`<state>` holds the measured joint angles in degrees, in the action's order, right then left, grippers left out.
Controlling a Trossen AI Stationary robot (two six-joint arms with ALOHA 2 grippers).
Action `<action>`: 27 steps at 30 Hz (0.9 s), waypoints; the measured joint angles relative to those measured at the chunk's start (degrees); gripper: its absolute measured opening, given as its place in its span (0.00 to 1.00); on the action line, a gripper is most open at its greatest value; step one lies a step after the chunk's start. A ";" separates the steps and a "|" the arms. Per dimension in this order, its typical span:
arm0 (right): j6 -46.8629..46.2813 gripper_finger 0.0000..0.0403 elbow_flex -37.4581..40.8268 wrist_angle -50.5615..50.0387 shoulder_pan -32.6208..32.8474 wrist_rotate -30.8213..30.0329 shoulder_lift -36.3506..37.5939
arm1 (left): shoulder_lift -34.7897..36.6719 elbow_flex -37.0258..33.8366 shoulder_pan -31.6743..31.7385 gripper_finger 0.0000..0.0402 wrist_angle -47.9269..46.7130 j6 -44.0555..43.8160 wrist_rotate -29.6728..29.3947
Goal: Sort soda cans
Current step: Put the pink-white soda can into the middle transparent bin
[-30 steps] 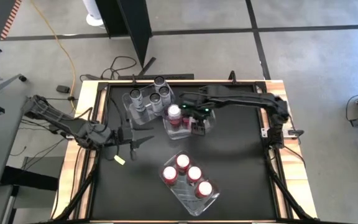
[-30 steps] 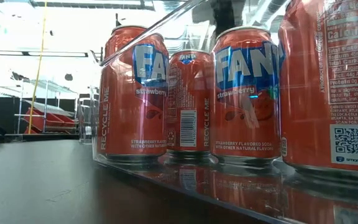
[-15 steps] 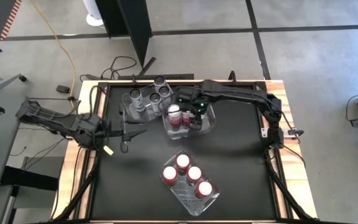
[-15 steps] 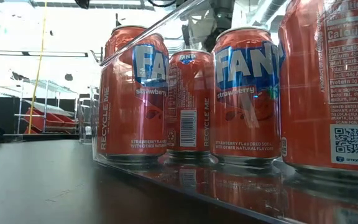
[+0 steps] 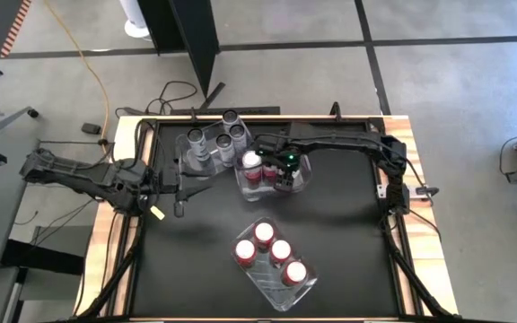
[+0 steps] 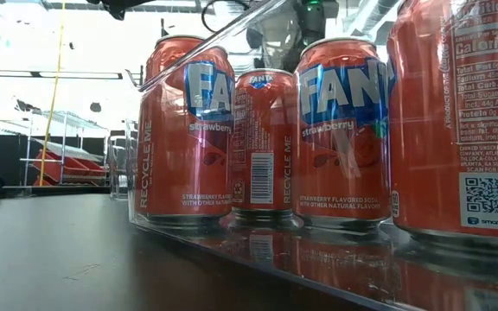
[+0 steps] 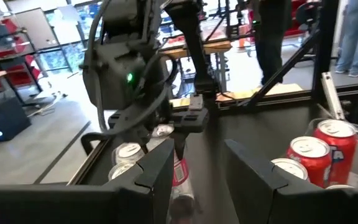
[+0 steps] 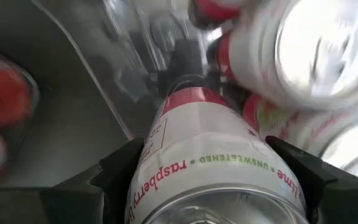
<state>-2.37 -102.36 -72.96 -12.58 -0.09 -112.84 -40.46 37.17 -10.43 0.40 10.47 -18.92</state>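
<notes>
With its fingers clamped on a white-and-red raspberry can [image 8: 216, 168], the right hand [image 5: 284, 172] now hangs over the middle clear bin [image 5: 305, 176], the can's base pointing down among the silver tops already inside. From where I stand it has drawn back a little toward its own side after reaching further over the bin half a second ago, and a second ago it sat higher and further out over the bin's edge. That reads to me as the can being lined up for a free slot, so this drop is close but not yet made.

Just beside the right hand, inside the same bin, stands a white-topped can [image 5: 252, 161], unmoved across all three moments. Beyond it, away from the right arm's base, the bin of dark grey cans [image 5: 212, 142] is unchanged. Well apart on the near side of the surface [image 5: 339, 242], the bin with four red strawberry cans [image 5: 273, 253] also stays put.

Farther out, the left hand [image 5: 183, 191] has shifted only a little: its fingers, narrow and holding nothing, are still over bare surface.
</notes>
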 joint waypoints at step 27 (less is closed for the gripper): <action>-8.33 0.74 7.64 1.12 -2.19 -5.99 0.07 | 0.02 0.00 0.30 0.32 -0.10 -0.18 0.70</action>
<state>-10.70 -94.72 -71.83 -14.76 -6.09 -112.77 -40.45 37.17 -10.13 0.30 10.28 -18.22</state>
